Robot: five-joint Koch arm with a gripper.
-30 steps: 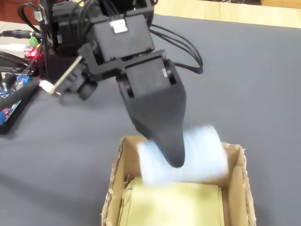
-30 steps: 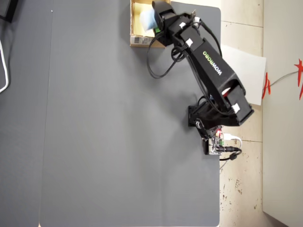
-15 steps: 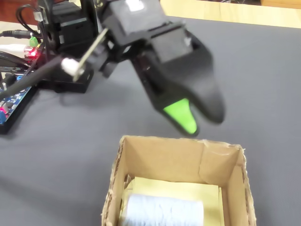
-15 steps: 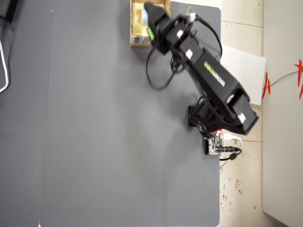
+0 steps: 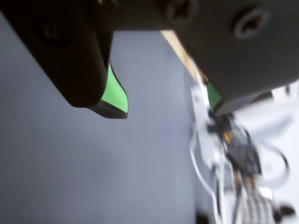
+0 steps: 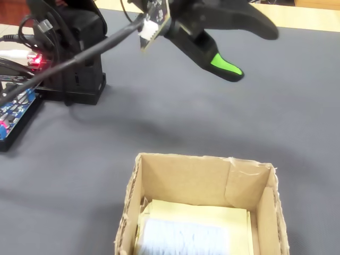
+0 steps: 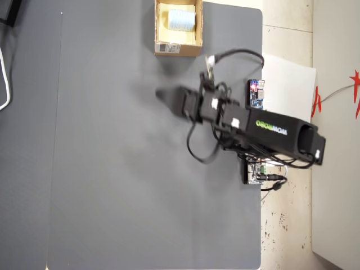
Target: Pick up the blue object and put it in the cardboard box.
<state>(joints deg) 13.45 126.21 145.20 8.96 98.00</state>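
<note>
Since the frame half a second earlier, your arm swung away from the cardboard box [image 7: 178,49] toward the middle of the overhead frame, and in the fixed view it rose to the top edge. The gripper [image 5: 166,106] hung empty, its two green-lined jaws well apart in the wrist view with bare grey mat [image 7: 112,169] showing between them (motion blur softened that view, so nothing finer could be read).

The blue object [image 6: 183,239] lay inside the cardboard box, on the pale floor at the bottom centre of the fixed view, partly cut off by the frame edge. In the overhead view you could see it as a pale roll [image 7: 181,19] in the box at the top centre, on its side. The box stood on the mat, its labelled wall facing down the frame.

A small blue circuit board [image 7: 256,93] lay at the mat's right edge in the overhead view, just above the arm.
</note>
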